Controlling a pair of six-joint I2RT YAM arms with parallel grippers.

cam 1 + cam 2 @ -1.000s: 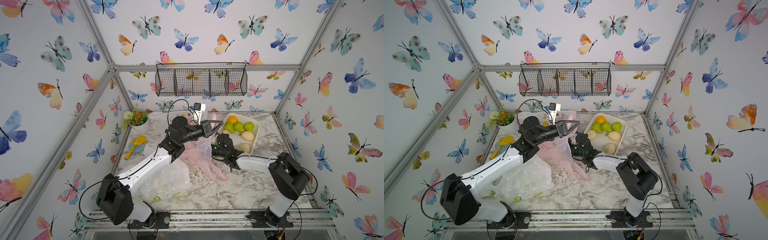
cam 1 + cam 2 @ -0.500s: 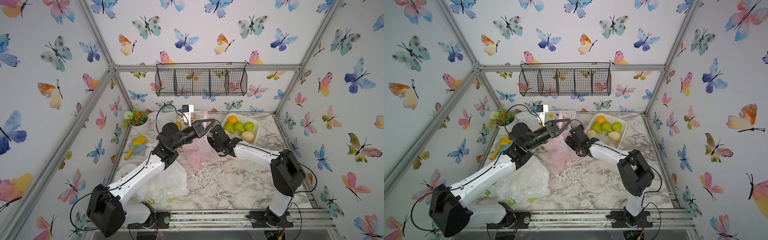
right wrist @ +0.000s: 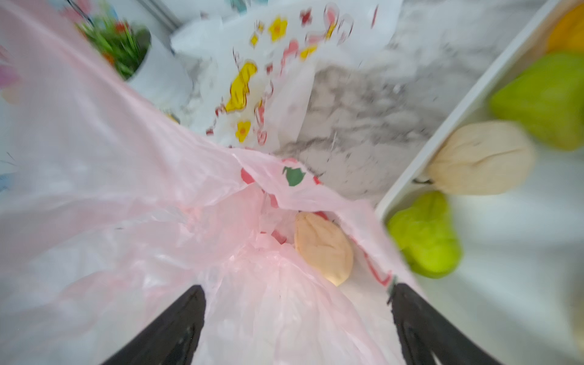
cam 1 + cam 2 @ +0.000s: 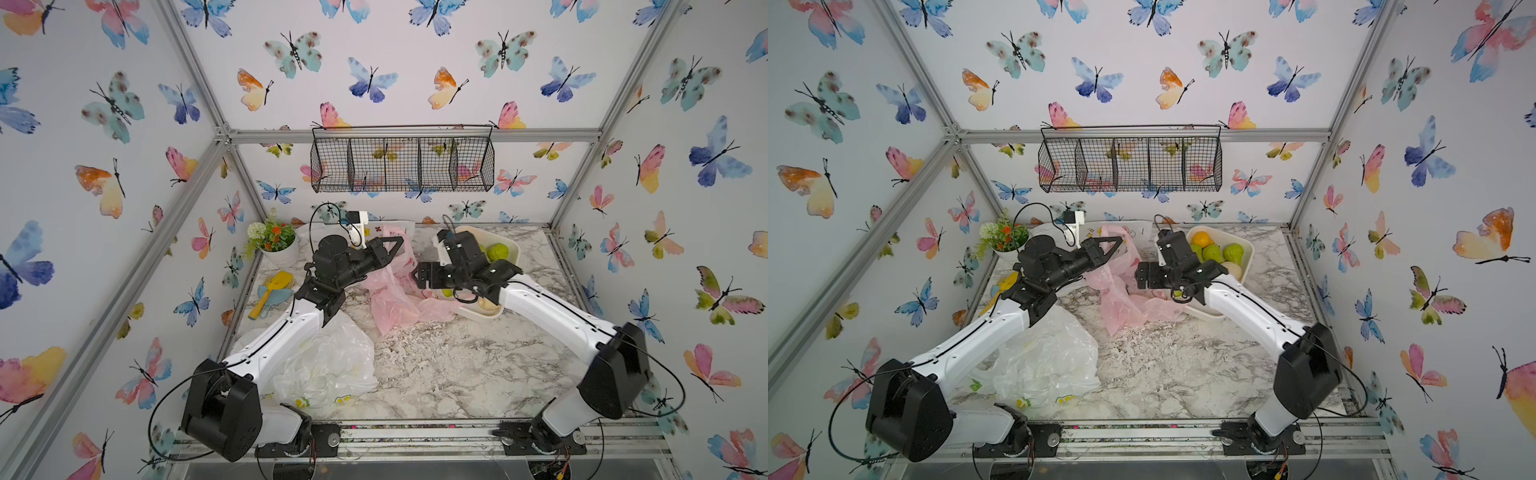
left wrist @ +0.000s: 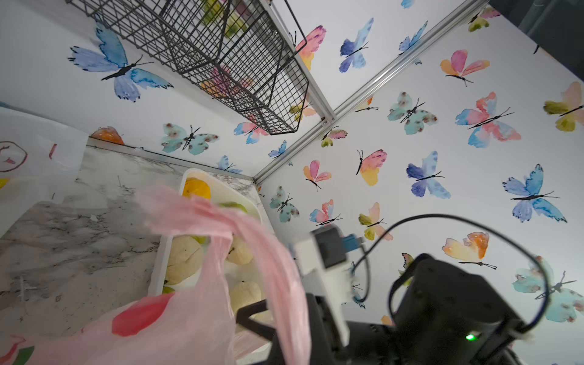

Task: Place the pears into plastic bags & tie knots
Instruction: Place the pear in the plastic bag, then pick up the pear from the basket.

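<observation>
Beyond right gripper (image 3: 297,287), bagged cream pear (image 3: 324,248).

I see a black wire wall basket (image 4: 402,164) above the grey-veined marble bench (image 4: 457,374); a white pot of artificial flowers (image 4: 274,243) far left; yellow and blue plastic scoops (image 4: 270,293) beside it; a round orange fruit (image 4: 1201,239) in a cream plastic tray (image 4: 1209,316).

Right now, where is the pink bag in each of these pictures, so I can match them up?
In a top view: the pink bag is mid-table, between the two arms.
In a top view: the same spot, again between the arms.
Left wrist view: close to the camera, draped in front of the fruit.
Right wrist view: it fills most of the picture, with a cream pear inside.
Shared landmark: the white fruit tray beside the bag.
</observation>
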